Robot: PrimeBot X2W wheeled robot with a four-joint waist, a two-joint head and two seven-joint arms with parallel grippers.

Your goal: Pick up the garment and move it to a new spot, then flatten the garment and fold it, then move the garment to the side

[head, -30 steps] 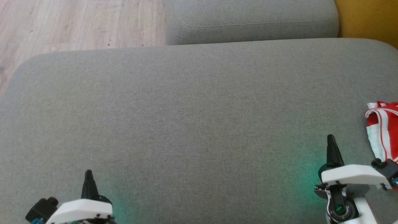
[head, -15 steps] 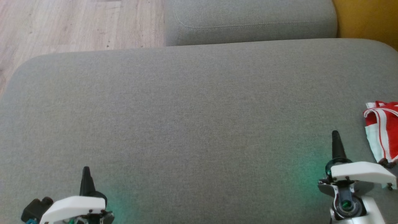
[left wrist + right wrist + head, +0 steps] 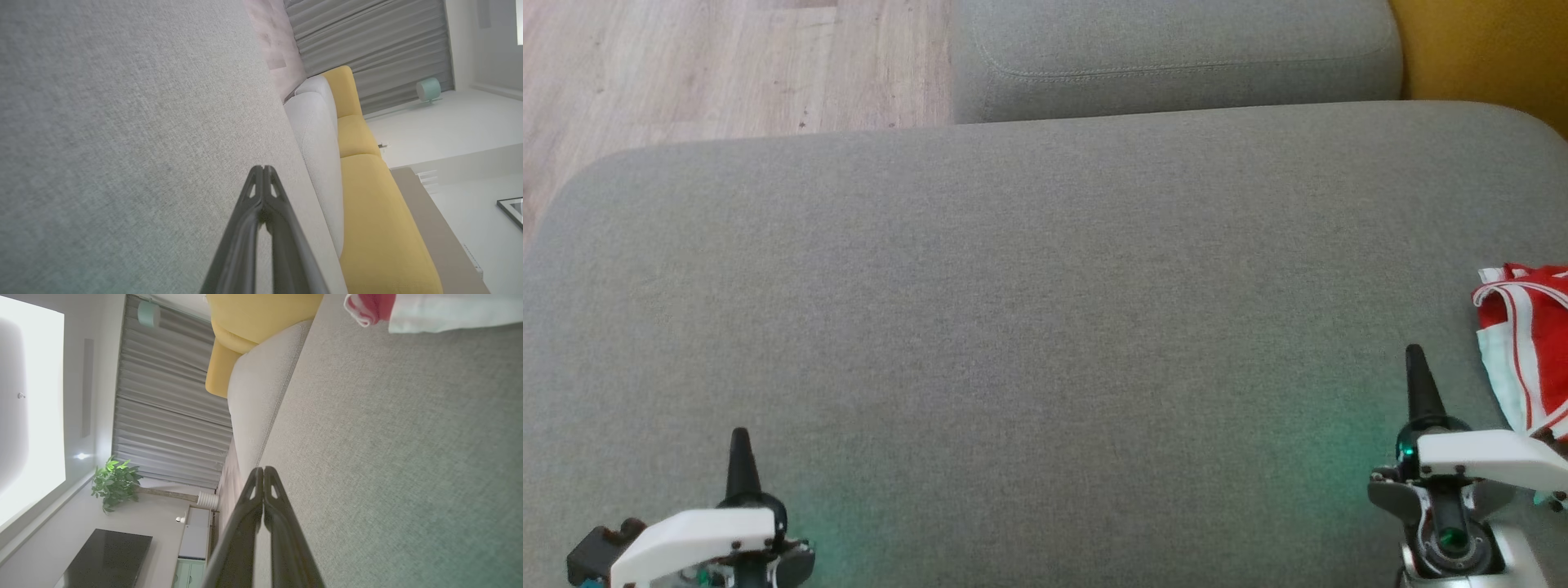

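The garment (image 3: 1529,343), red with white sleeve end and striped trim, lies bunched at the right edge of the head view on the grey sofa seat (image 3: 1045,310), partly cut off by the frame. A corner of the garment (image 3: 408,310) also shows at the top of the right wrist view. My right gripper (image 3: 1414,359) is shut and empty, just left of the garment and apart from it; the right gripper (image 3: 263,470) shows both tips pressed together. My left gripper (image 3: 739,438) is shut and empty at the lower left; the left gripper (image 3: 262,169) hovers over bare fabric.
A second grey cushion (image 3: 1176,57) adjoins the seat's far edge. Wooden floor (image 3: 727,65) lies beyond the far left corner. A yellow cushion (image 3: 1486,49) sits at the top right.
The head view has shifted slightly. The left gripper has drawn up and left in the view; the right gripper has slid a little right, closer to the garment. Both stay shut.
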